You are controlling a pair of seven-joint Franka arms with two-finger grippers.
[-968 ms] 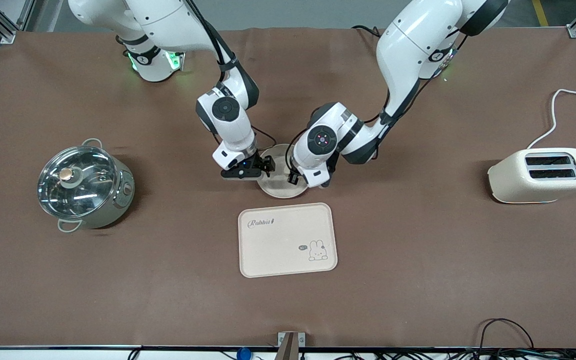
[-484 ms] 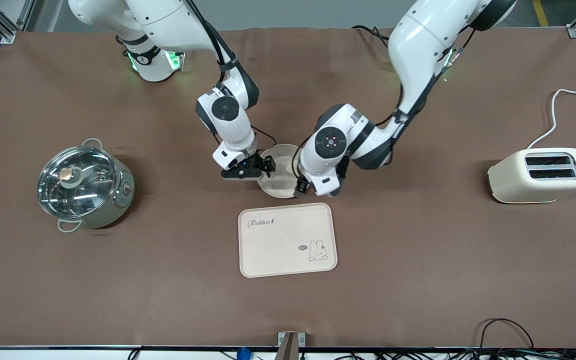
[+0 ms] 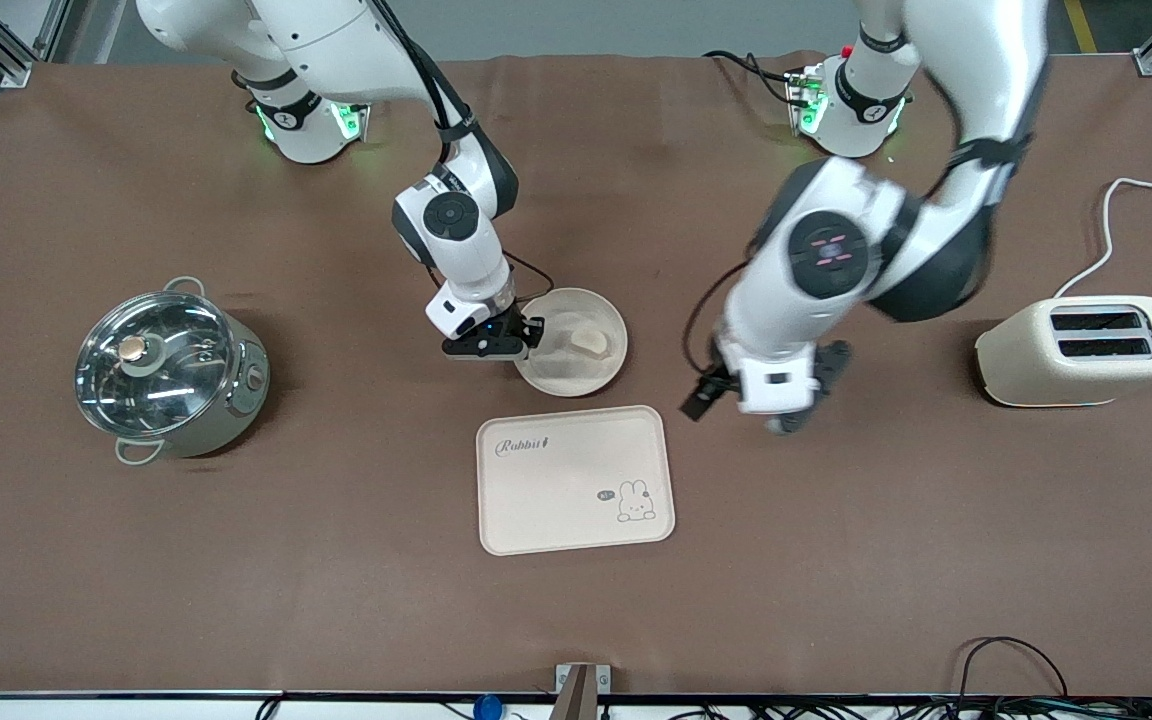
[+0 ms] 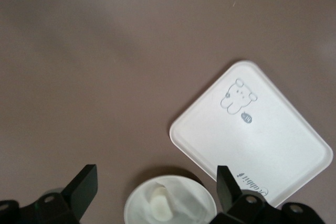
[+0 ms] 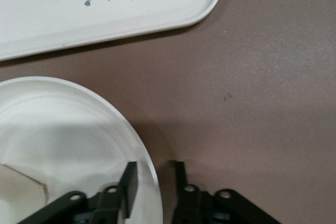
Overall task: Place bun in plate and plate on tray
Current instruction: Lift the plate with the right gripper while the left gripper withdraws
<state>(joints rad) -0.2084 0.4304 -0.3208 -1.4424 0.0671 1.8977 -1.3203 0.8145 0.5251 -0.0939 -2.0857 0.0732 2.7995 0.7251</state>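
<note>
Pot (image 3: 169,370) w/ glass lid sits on the brown tabletop (image 3: 336,560) at the right arm's end.

Right gripper (image 3: 533,333) is low at the plate (image 3: 573,374) rim, on the side toward the pot. Right wrist view: fingers (image 5: 129,181) straddle the rim (image 5: 144,150), one inside the dish, one outside, small gap each side, so spread slightly, not pinching yet as far as can be seen.

Plate rests on the tabletop, mid-table, just farther from the front camera than the tray (image 3: 576,480); a narrow strip of tabletop shows between them, not touching. Bun (image 3: 592,342) lies in the plate, toward the side nearest the left arm's end. Left wrist view also shows bun (image 4: 160,208) inside plate (image 4: 170,203).

Tray is flat on the tabletop, nothing on it, "Rabbit" script at the corner nearest the plate & right arm, bunny drawing at the corner toward the left arm's end, nearer the camera.

Left gripper (image 3: 748,412) is up in the air over bare tabletop, beside the tray's left-arm end. Fingers (image 4: 84,187) spread wide, holding nothing.

Toaster (image 3: 1082,350) w/ white cord (image 3: 1111,225) stands at the left arm's end.
</note>
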